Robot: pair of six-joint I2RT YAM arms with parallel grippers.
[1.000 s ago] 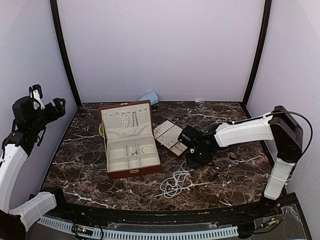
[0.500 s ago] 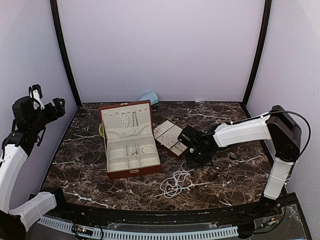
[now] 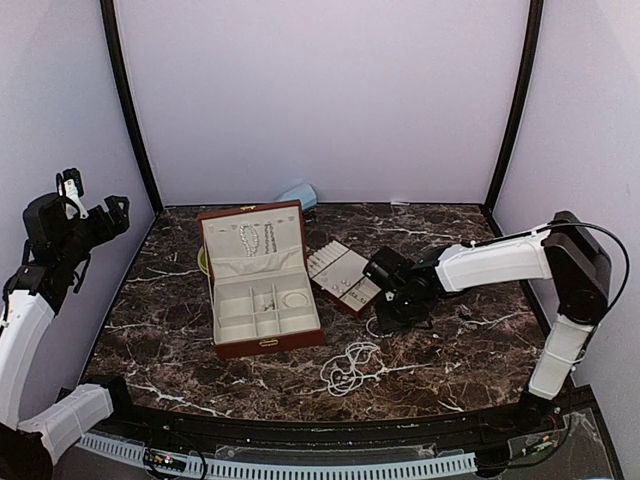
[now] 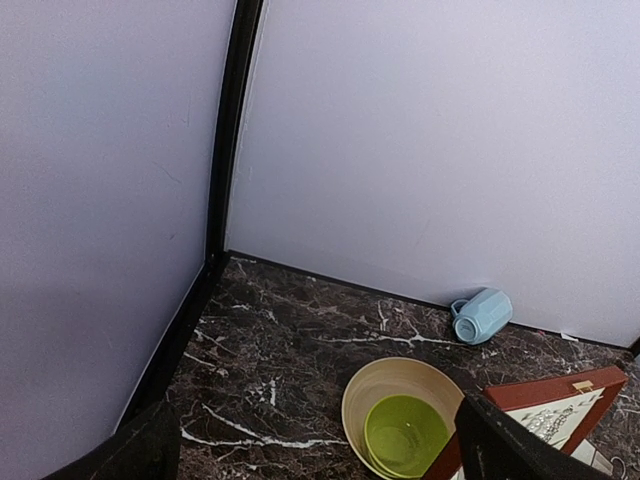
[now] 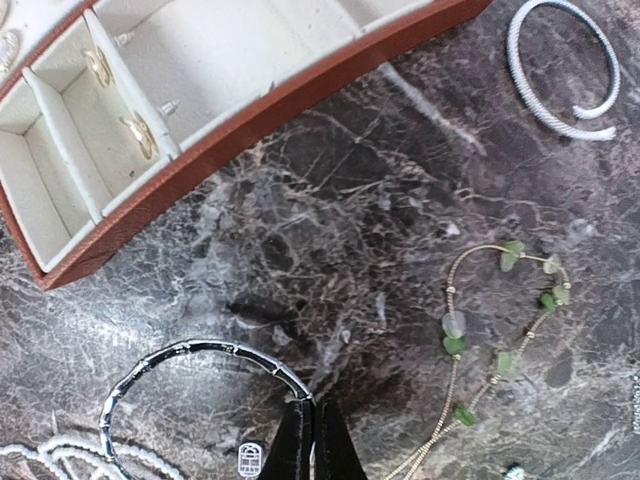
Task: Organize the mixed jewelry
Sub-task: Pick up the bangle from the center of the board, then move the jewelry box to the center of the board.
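Note:
My right gripper is low over the table, right of the small tray. Its jaws are closed on the rim of a dark silvery segmented bangle. A white twisted open bangle and a thin chain with green beads lie just beyond it. A pearl-like strand lies coiled on the table in front of the case, and its edge shows in the right wrist view. The open reddish-brown case holds two bead strands in its lid. My left gripper is raised at the far left, open and empty.
A tan bowl with a green bowl inside it sits behind the case's left corner. A pale blue cup lies on its side by the back wall. The small tray holds rings in its compartments. Walls close in the left, back and right.
My right gripper has shifted slightly back and to the right beside the small tray. The left arm has not moved.

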